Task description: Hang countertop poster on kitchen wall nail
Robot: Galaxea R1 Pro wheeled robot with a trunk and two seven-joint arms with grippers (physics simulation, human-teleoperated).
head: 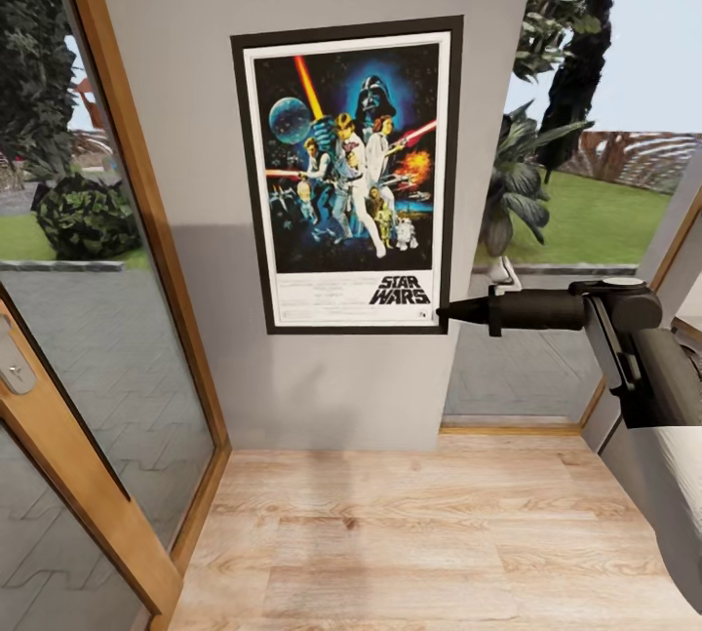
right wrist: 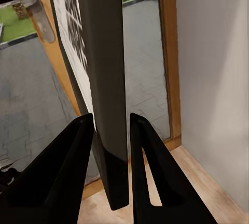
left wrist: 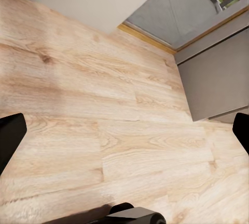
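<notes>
1. Head view: right arm point(head: 634, 338) reaches in from 4 o'clock, right gripper point(head: 450, 313) at poster point(head: 348, 177) lower right corner; poster upright against grey wall point(head: 322, 387).
2. Left wrist view: left gripper point(left wrist: 124, 135) fingers spread wide over wooden floor point(left wrist: 104, 115), holding nothing.
3. Right wrist view: fingers point(right wrist: 62, 177) clamp poster edge point(right wrist: 106, 99) between them.

The right arm is reaching up from the lower right of the head view, its wrist sharply bent and the right hand point(head: 450, 312) pointing left. In the right wrist view its two fingers point(right wrist: 62, 172) are pressing on the poster's point(right wrist: 104, 78) edge from both sides. The left hand point(left wrist: 124, 130) is hanging downward, fingers spread wide apart.
</notes>
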